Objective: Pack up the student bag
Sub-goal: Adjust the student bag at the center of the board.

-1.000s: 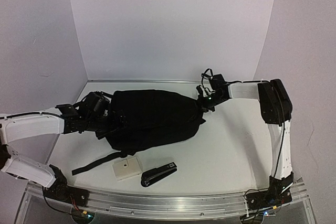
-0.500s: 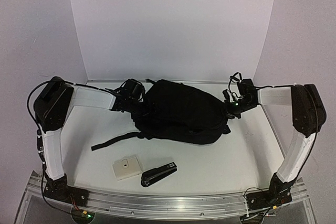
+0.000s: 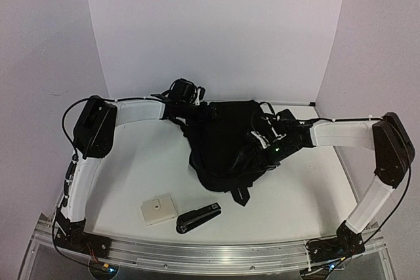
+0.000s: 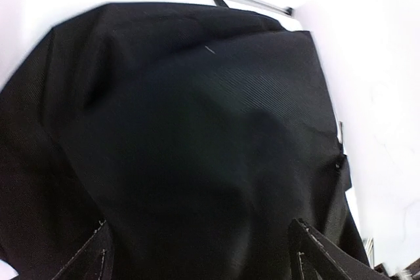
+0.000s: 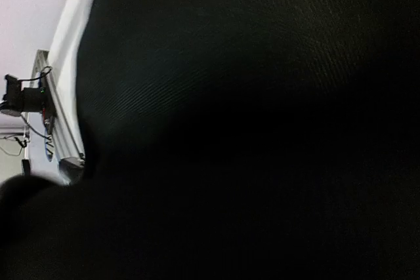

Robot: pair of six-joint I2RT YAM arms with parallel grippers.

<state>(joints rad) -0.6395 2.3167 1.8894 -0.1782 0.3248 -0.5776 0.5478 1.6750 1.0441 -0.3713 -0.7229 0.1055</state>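
The student bag point(image 3: 223, 149) is a large black fabric backpack bunched in the middle of the table, with one strap end point(image 3: 240, 195) trailing toward the front. My left gripper point(image 3: 191, 111) reaches in from the back left at the bag's top edge. In the left wrist view its fingertips point(image 4: 314, 248) stand wide apart and open, and bag fabric point(image 4: 197, 129) fills the space ahead. My right gripper point(image 3: 262, 141) presses against the bag's right side. The right wrist view shows mostly black bag fabric point(image 5: 230, 96), which hides that gripper's fingers.
A small white box point(image 3: 159, 210) and a black stapler point(image 3: 198, 217) lie side by side near the front, left of centre. An aluminium rail point(image 3: 216, 254) runs along the near edge. White walls close in the back and both sides.
The bag has travelled from left of centre to the middle and turned, now bunched up. My left arm swung from the near left to the back. My right gripper moved in onto the bag.
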